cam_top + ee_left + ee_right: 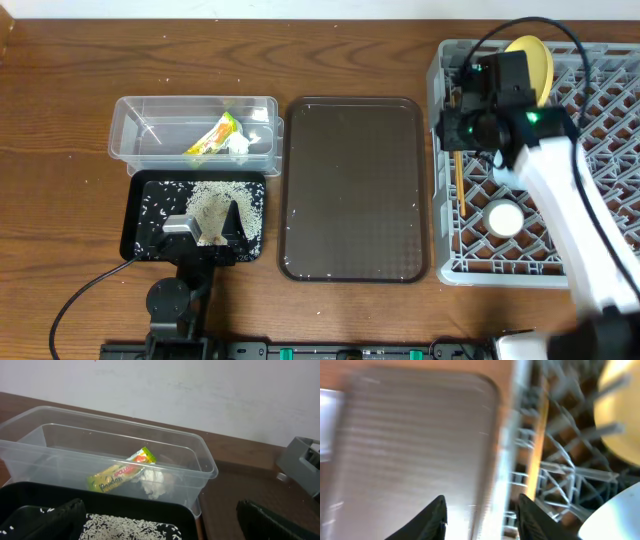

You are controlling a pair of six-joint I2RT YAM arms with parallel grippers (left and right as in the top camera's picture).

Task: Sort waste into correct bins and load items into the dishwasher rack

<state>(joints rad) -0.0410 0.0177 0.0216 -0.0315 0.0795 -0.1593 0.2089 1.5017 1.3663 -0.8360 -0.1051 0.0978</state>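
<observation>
The clear tub point(135, 130) holds the snack wrapper point(214, 135) and the white paper scrap point(240, 143); both also show in the left wrist view point(119, 474), point(152, 484). The black tray point(132, 220) holds rice scraps point(225, 203). My left gripper point(205, 228) is open and empty over the rice point(130, 527). The grey rack point(600, 110) holds the yellow plate point(536, 58), chopsticks point(458, 180) and white cup point(504, 218). My right gripper point(482, 520) is open and empty above the rack's left edge point(512, 445). The bowls are not in view.
The large dark brown serving tray point(353, 190) lies between the bins and the rack. My right arm point(570, 210) stretches over the rack's middle. The right wrist view is motion-blurred. A corner of the rack shows at the right of the left wrist view point(305, 460).
</observation>
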